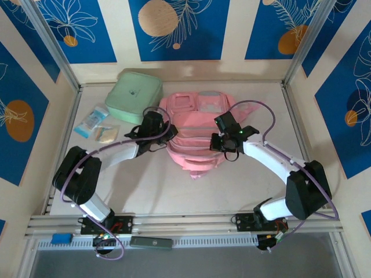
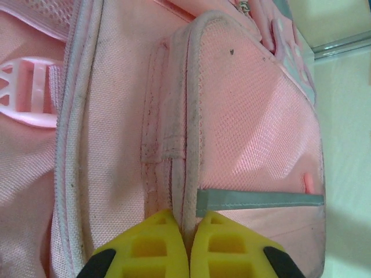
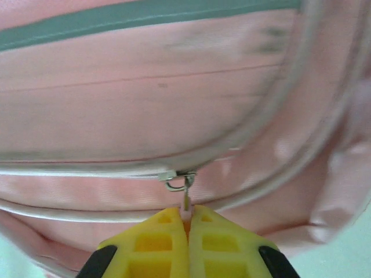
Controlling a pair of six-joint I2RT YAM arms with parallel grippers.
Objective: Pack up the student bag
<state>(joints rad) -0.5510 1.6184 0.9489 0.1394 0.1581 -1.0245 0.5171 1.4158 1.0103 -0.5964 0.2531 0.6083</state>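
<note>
Overhead, the student bag (image 1: 194,133) lay flat at mid-table (image 1: 243,191), its far see-through panels facing up. Both wrists overlapped its near half, so the fabric beneath them was hidden.

Left gripper (image 2: 186,229): yellow fingers (image 2: 153,246) together, clamped on the bag's pale piped seam (image 2: 191,116), which ran down between the pads. How much cloth was caught could not be told, as the frame cut off the fingers. A pink buckle (image 2: 29,90) sat at the left edge, partly cropped. A grey strip (image 2: 261,200) crossed the mesh pocket.

Right gripper (image 3: 186,219): fingers pressed shut on the zip pull (image 3: 186,200), just below the slider (image 3: 174,179). This view was soft and smeared toward the right, and the zip teeth were not legible.

From above, neither gripper's fingertips could be made out under the black wrist bodies.

Far left of the bag was a mint green case (image 1: 137,95). Two small packets (image 1: 93,120) (image 1: 106,134) lay near the case, their print too small to read.
</note>
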